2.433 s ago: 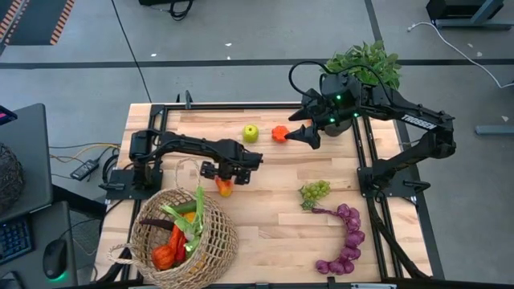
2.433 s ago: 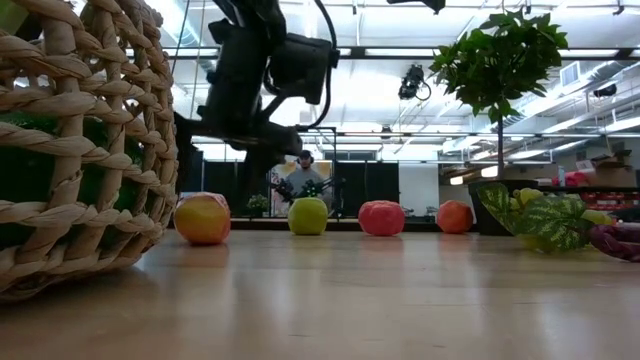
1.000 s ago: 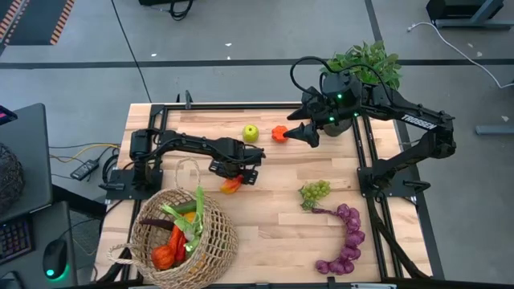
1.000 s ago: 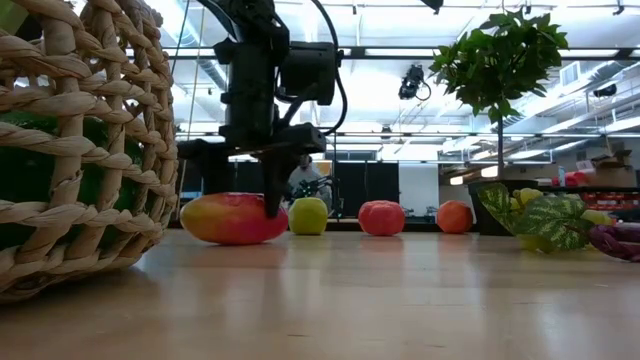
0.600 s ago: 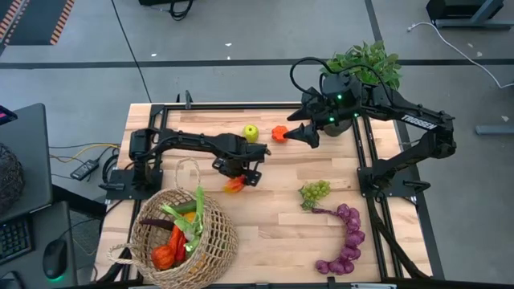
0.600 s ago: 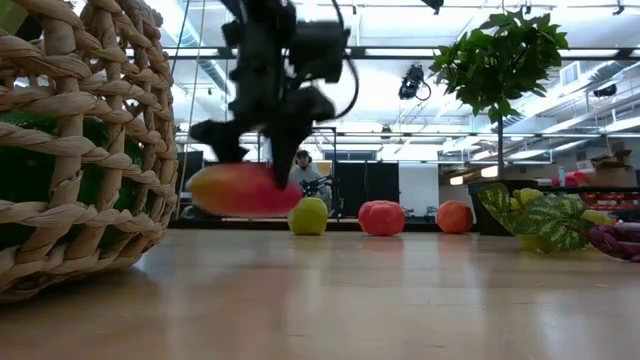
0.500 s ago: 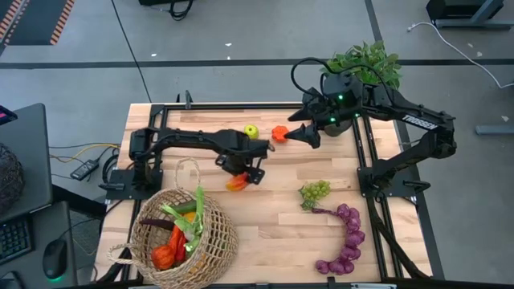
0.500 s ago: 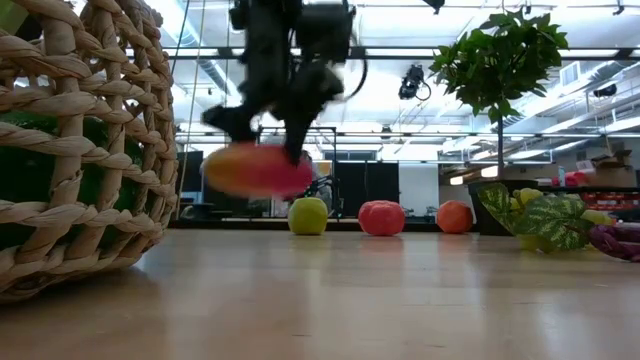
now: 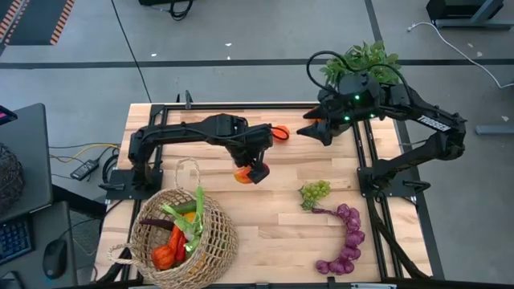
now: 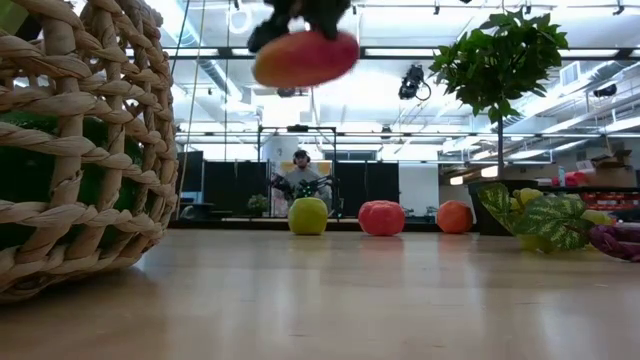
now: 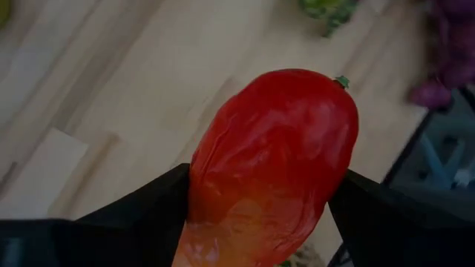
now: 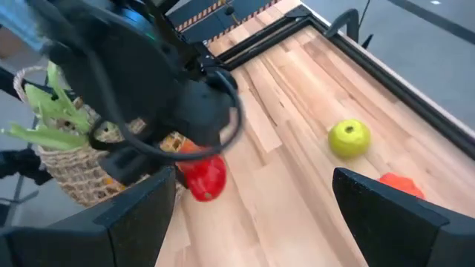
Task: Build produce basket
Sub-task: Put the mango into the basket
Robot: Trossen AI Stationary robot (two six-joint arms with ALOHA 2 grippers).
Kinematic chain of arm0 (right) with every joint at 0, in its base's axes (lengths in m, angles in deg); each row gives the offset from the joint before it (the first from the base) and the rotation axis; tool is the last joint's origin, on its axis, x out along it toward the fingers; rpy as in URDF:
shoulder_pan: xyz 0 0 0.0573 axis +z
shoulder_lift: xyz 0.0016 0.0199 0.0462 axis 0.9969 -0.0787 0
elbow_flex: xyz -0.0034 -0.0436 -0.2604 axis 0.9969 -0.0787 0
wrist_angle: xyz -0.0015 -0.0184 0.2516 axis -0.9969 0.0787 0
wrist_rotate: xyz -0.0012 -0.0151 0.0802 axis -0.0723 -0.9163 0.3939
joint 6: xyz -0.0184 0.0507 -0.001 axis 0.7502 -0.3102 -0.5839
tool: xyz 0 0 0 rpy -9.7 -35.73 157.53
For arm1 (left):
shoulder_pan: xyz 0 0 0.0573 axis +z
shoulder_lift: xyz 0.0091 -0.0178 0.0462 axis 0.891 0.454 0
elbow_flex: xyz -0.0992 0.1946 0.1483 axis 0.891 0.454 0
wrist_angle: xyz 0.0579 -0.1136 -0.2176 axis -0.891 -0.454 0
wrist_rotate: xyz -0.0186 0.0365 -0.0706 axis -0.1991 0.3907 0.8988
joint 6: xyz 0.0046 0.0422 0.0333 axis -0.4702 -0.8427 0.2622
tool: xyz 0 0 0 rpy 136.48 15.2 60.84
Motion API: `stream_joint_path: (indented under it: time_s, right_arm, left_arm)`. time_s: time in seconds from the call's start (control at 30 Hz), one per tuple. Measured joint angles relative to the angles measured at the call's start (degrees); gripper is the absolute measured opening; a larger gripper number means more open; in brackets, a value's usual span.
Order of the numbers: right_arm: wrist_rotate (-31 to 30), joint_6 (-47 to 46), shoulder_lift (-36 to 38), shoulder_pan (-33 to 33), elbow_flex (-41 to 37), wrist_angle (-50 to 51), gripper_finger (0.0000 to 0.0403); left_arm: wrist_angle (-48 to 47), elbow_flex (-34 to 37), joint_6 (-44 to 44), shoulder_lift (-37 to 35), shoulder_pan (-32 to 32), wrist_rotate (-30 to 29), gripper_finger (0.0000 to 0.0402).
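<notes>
— Where is the left pincer (image 9: 248, 172)?

— Raised above the middle of the bench (image 9: 273, 225), clamped on a red and orange toy mango (image 11: 271, 163); in the left wrist view the dark fingers (image 11: 141, 215) press on both sides of the fruit; in the low view the mango hangs near the top edge, well clear of the wood.

— And the basket (image 9: 183, 234)?

— At the near left corner of the bench, thin loop handle upright; it holds a leek (image 9: 193, 218), and red and orange pieces I cannot name; the mango is apart from it, toward the bench's middle.

— The right pincer (image 9: 309, 129)?

— Near the far edge by the leafy plant (image 9: 365, 60), its jaws spread wide and gripping nothing.

— What else lies out?

— A green apple (image 10: 308, 215), a red tomato-like piece (image 10: 381, 217) and an orange fruit (image 10: 455, 216) sit in a row at the far side in the low view; green grapes (image 9: 315, 191) lie right of centre, with purple onions (image 9: 345, 241) curving toward the near right corner; a person shows far behind the bench.
</notes>
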Motion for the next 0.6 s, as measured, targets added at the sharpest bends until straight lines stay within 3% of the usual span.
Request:
stream_joint_path:
  time_s: [0.27, 0.4, 0.6]
  right_arm:
    - [-4.5, -8.5, 0.7, 6.3, 0.0, 1.4, 0.0366]
    - [-10.6, -12.8, 0.0, 11.8, 0.0, 1.5, 0.0366]
    - [-19.2, -22.2, -1.7, 20.0, 0.0, 1.0, 0.0366]
  left_arm:
    - [-11.3, -11.4, -4.1, 0.0, -4.8, 0.0, 0.0299]
    - [-15.6, -18.0, -7.2, -0.1, -8.0, 0.2, 0.0299]
    - [-16.0, -18.3, -8.0, -4.8, -13.0, 1.5, 0.0299]
